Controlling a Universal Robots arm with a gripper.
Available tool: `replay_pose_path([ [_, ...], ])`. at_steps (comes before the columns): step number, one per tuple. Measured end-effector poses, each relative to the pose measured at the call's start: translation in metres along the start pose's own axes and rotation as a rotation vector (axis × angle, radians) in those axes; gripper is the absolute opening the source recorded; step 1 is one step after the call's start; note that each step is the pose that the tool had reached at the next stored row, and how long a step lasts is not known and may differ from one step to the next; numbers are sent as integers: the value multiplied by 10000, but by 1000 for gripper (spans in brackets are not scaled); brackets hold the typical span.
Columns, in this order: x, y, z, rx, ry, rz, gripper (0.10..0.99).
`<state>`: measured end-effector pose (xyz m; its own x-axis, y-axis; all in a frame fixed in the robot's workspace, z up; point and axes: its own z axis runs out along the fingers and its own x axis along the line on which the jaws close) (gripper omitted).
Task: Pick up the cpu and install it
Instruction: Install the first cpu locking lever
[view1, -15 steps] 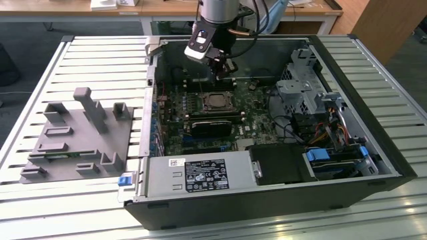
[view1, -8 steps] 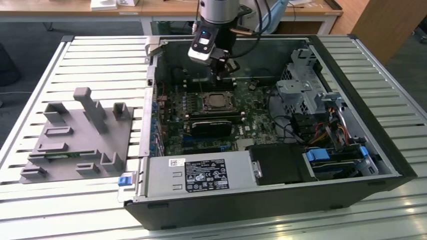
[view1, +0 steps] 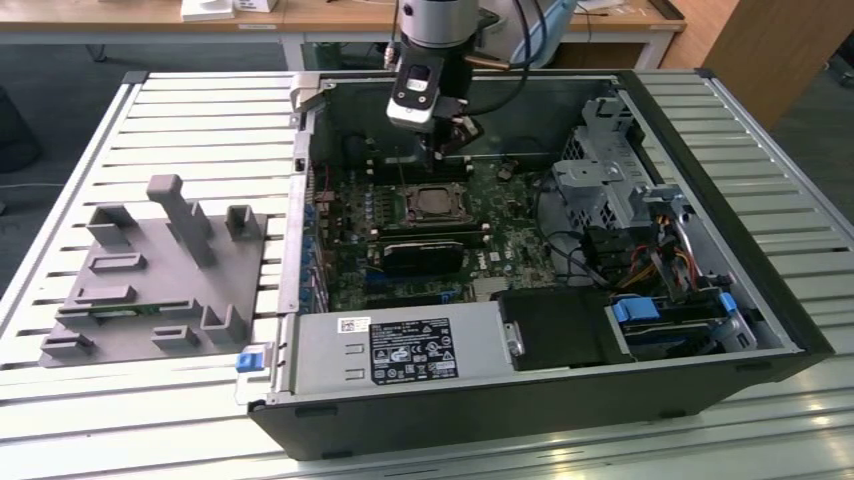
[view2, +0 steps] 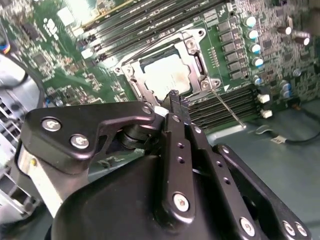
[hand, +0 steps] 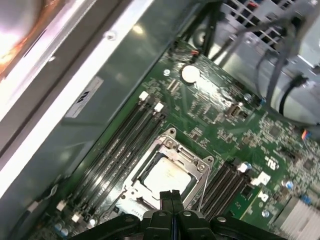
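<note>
1. The black two-fingered claw (view1: 447, 152) hangs inside the open dark computer case (view1: 787, 320), just above the green motherboard (view1: 514, 225), close to the case's far wall in the exterior view.
2. In the second wrist view the claw (view2: 174, 100) has its fingers pressed together with nothing between them; the first wrist view shows the claw (hand: 170, 196) the same way, tips meeting in one thin line.
3. The small flat square cpu with its shiny silver top (view1: 431, 204) lies flat in the dark square socket with a metal frame (view1: 430, 186) on the motherboard, and the claw is not touching it.
4. In both wrist views the cpu (view2: 166, 76) (hand: 165, 176) sits inside the frame's opening, with the claw's tips just beside the socket's edge.
5. A thin metal lever (view2: 227, 109) runs out from one corner of the socket and stands raised over the black memory slots (view2: 235, 102).
6. Out on the slatted white worktop (view1: 200, 120), close beside the case toward the exterior view's left, sits a grey moulded tray with upright posts (view1: 147, 275).
7. A grey power supply box with labels (view1: 400, 352) fills the near corner of the case in the exterior view.
</note>
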<state>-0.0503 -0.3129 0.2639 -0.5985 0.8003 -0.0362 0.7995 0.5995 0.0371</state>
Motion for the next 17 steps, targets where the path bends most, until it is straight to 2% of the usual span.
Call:
replay_pose_path([
  [12,-1,1,7,-66,90,-2040,106],
  [13,-2,1,7,-60,165,-2067,106],
  [16,-2,2,8,7,561,-2087,106],
  [17,-1,3,14,26,635,-2111,106],
])
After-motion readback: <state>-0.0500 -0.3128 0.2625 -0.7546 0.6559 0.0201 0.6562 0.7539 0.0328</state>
